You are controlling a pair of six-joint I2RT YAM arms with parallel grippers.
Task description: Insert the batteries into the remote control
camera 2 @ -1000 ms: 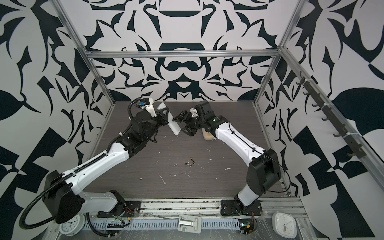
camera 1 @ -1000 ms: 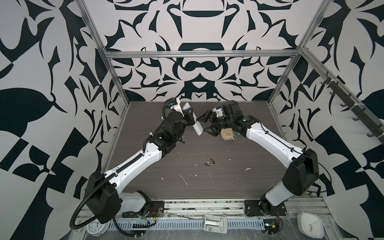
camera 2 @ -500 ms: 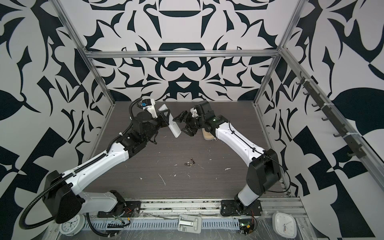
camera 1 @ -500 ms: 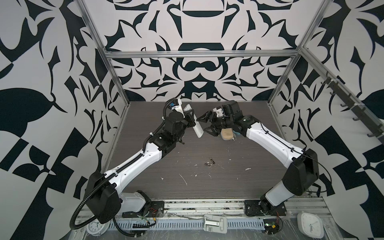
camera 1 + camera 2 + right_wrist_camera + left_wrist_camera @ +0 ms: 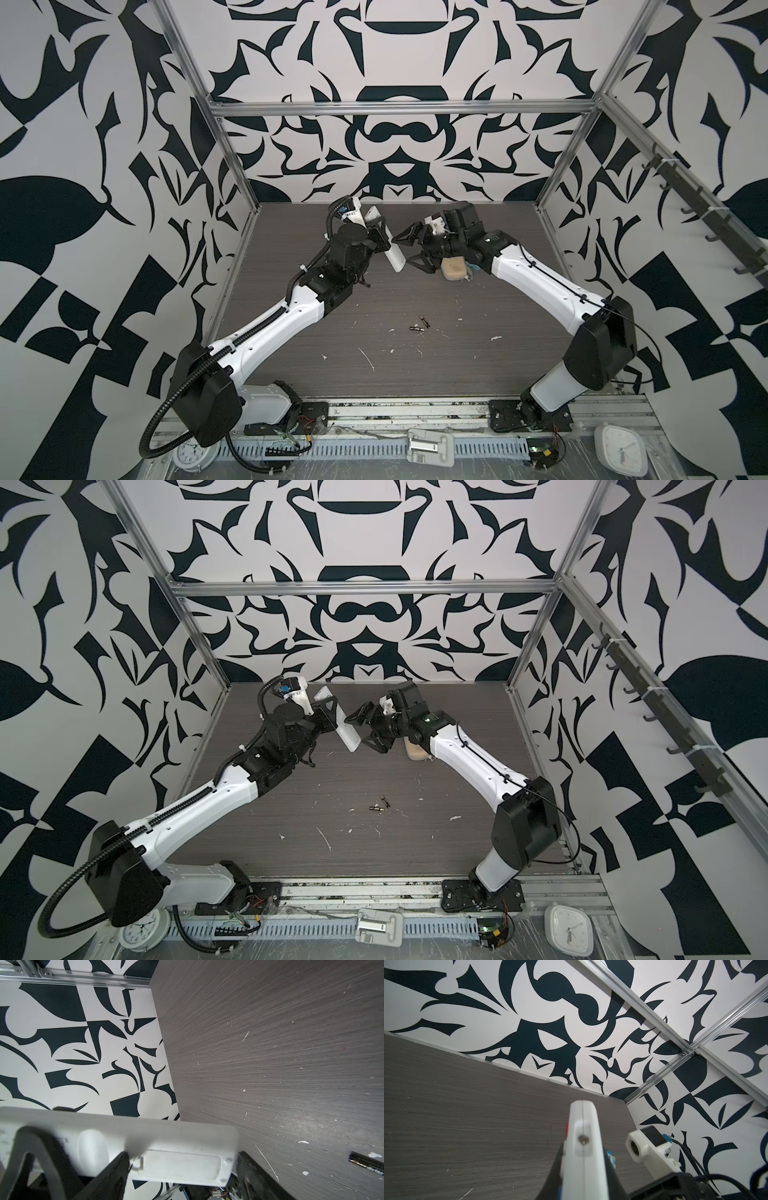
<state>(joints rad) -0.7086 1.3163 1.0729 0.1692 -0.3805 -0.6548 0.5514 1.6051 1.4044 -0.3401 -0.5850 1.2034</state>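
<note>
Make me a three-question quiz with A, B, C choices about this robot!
1. What is the left gripper doing? A. open, empty B. holding the remote control C. holding a pencil
2. Where are the batteries? A. on the table B. inside the remote control C. in a cup
3. How many batteries show? A. one B. four C. two
1 B: its jaws clamp the white remote, raised off the table. 2 A: both lie loose on the dark tabletop. 3 C: two slim dark cylinders, close together.
</note>
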